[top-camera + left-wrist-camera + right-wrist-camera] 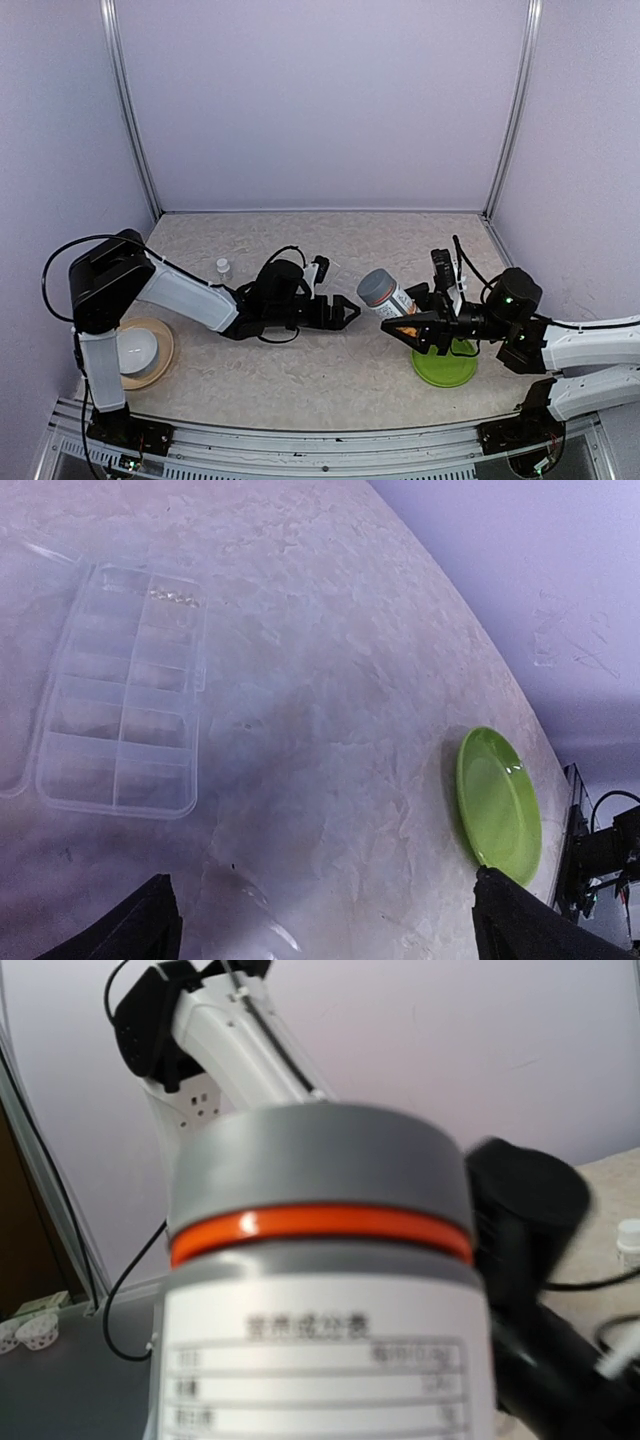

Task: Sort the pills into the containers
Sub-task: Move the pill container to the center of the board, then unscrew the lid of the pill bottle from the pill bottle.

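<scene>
My right gripper (408, 322) is shut on the clear bottle (380, 290) and holds it tilted above the table, just left of the green plate. In the right wrist view the bottle (320, 1290) fills the frame, showing its gray cap, orange ring and white label, and it hides my fingers. The small vial (222, 266) with a white cap stands upright behind my left arm, and its cap (628, 1241) shows at the right edge. My left gripper (340, 313) (320, 880) is open above bare table and holds nothing. No pills show plainly.
A clear compartment box (120, 720) lies flat on the table ahead of my left gripper. A blurred clear shape (245, 920) sits near my left finger. The green plate (445, 365) (498, 805) is under my right wrist. A white bowl on a tan plate (140, 350) stands front left.
</scene>
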Robot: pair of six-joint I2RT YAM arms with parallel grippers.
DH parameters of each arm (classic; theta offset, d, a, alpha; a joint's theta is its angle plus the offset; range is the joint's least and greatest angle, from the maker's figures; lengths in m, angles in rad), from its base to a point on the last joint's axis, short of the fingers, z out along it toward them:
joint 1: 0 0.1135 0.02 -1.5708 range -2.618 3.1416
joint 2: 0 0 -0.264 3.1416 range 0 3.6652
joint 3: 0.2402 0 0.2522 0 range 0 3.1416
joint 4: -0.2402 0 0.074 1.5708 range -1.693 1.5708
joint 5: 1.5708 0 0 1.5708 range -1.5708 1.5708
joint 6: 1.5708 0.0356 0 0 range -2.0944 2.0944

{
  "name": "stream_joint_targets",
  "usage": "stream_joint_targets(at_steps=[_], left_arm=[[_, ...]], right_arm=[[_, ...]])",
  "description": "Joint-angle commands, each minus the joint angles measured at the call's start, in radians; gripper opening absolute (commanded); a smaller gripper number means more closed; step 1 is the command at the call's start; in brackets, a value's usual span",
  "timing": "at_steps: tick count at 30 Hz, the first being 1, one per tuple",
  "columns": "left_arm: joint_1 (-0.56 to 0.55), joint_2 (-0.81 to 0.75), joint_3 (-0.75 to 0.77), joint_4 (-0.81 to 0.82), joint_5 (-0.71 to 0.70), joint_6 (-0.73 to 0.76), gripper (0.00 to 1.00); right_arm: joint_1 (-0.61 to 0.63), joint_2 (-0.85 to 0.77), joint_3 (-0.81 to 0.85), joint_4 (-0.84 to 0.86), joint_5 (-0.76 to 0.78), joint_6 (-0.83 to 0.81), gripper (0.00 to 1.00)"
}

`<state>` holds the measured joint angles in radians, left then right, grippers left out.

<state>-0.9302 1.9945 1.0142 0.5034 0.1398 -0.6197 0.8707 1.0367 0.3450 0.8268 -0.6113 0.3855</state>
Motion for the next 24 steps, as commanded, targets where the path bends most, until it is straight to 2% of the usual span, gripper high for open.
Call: stream_joint_targets(at_steps=[1, 6, 11, 17, 24], left_arm=[[-0.003, -0.214, -0.104, 0.06, -0.046, 0.048, 0.99], [-0.006, -0.433, -0.205, 0.055, -0.074, 0.143, 0.99], [-0.031, -0.6, -0.233, 0.031, -0.045, 0.259, 0.99], [-0.064, -0.675, -0.245, 0.064, 0.142, 0.424, 0.99], [-0.068, -0.695, -0.244, 0.11, 0.378, 0.572, 0.99]], right_arm=[[0.009, -0.065, -0.003, -0.023, 0.01, -0.022, 0.03], [0.009, -0.111, 0.005, -0.071, -0.018, -0.051, 0.03], [0.009, -0.12, 0.007, -0.077, -0.034, -0.052, 0.03], [0.01, -0.101, 0.028, -0.065, -0.079, -0.033, 0.03], [0.009, -0.037, 0.07, -0.043, -0.211, 0.006, 0.03]])
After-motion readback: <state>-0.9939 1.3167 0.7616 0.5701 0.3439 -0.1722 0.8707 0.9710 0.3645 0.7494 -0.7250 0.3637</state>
